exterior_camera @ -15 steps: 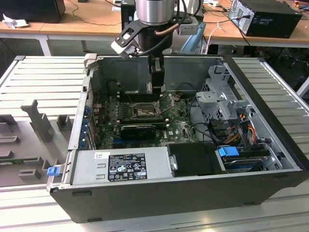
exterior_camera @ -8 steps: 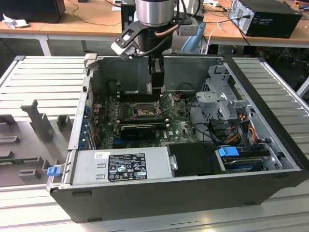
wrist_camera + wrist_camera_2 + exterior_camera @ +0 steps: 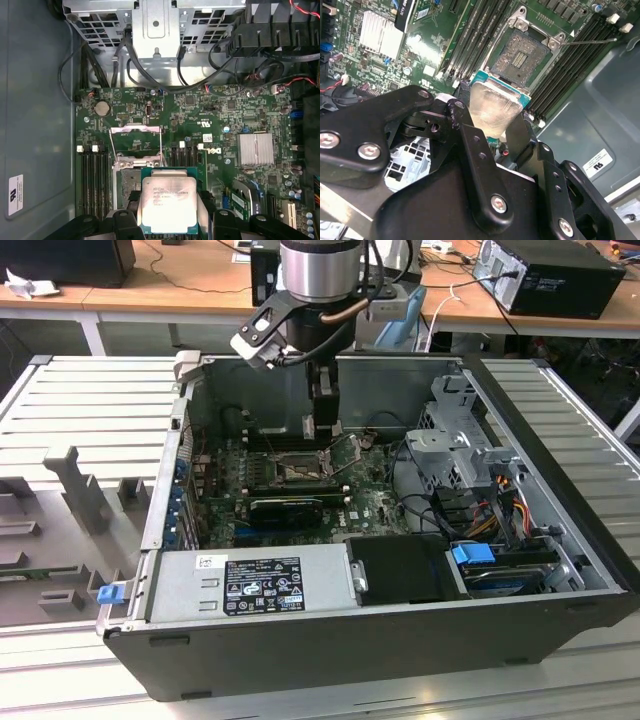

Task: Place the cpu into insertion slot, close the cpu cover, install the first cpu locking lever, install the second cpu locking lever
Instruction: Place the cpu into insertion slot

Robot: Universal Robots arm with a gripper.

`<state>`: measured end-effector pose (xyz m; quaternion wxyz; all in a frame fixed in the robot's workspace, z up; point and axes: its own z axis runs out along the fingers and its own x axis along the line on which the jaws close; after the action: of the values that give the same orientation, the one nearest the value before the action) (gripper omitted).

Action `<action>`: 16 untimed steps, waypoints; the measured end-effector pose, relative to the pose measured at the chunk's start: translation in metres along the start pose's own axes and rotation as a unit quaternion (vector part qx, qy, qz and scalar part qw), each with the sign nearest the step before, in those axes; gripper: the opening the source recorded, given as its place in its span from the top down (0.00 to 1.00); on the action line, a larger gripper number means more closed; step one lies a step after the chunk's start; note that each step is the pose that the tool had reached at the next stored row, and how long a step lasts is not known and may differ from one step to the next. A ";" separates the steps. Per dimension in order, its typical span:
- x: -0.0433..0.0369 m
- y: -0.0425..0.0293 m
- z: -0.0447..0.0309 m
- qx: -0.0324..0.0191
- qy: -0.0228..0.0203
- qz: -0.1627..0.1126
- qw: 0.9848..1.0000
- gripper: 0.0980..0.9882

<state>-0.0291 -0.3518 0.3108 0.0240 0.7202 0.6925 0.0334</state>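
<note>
Gripper (image 3: 169,207) clamped on the cpu (image 3: 167,197), held near the bare insertion slot (image 3: 519,56), apart from it. Cpu cover (image 3: 135,130) tilted up beside slot.

One cpu (image 3: 167,205), one insertion slot (image 3: 520,56), one cpu cover (image 3: 135,130), one finned heatsink (image 3: 255,149), one coin battery (image 3: 101,106).

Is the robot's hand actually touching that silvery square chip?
Touching. In the second wrist view the hand grips the cpu by two opposite edges, with no gap showing.
</note>
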 end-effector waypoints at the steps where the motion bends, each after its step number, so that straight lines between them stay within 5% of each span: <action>1: 0.0000 -0.0001 0.0012 0.001 0.000 0.000 1.000 0.52; 16: -0.0002 -0.0009 0.0106 0.006 0.001 0.000 1.000 0.52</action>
<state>-0.0291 -0.3518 0.3001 0.0192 0.7204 0.6926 0.0298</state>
